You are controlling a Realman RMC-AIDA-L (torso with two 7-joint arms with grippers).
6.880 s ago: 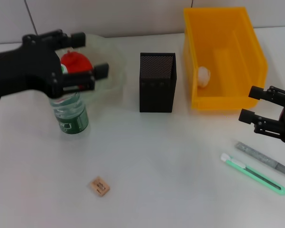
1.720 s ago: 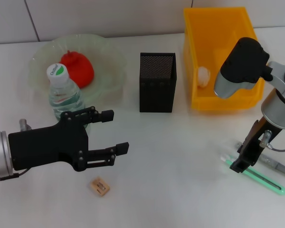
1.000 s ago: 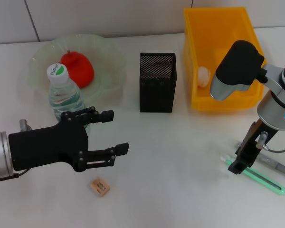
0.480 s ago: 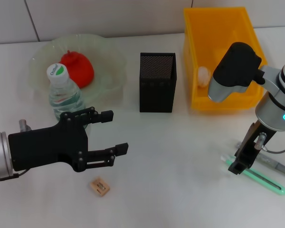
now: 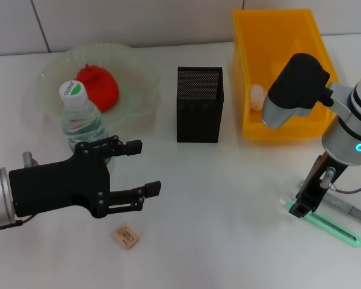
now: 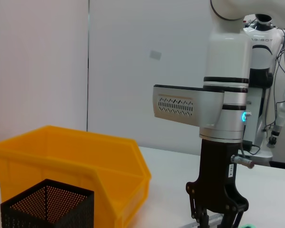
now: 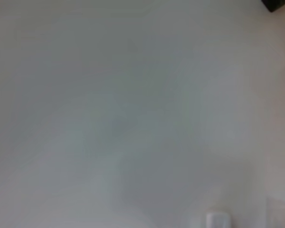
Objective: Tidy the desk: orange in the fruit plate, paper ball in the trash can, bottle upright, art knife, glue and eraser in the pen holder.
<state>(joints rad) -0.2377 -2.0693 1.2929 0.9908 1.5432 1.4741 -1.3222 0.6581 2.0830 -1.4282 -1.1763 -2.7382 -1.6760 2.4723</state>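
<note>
Right gripper (image 5: 303, 208) sat low over the green knife (image 5: 325, 224), grip state unclear. Left gripper (image 5: 135, 174) hovered spread above the eraser (image 5: 126, 236). Orange (image 5: 98, 86) plated, paper ball (image 5: 258, 96) binned, bottle (image 5: 83, 126) upright; knife, glue (image 5: 335, 202), eraser remained for the holder (image 5: 198, 103).

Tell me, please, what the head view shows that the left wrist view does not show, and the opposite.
Only the head view shows the left gripper, open above the table, the upright bottle, the fruit plate, the eraser, the green art knife and the grey glue stick. Only the left wrist view shows a second white robot behind the table. Both show the yellow bin, the black mesh pen holder and the right gripper lowered to the table.
</note>
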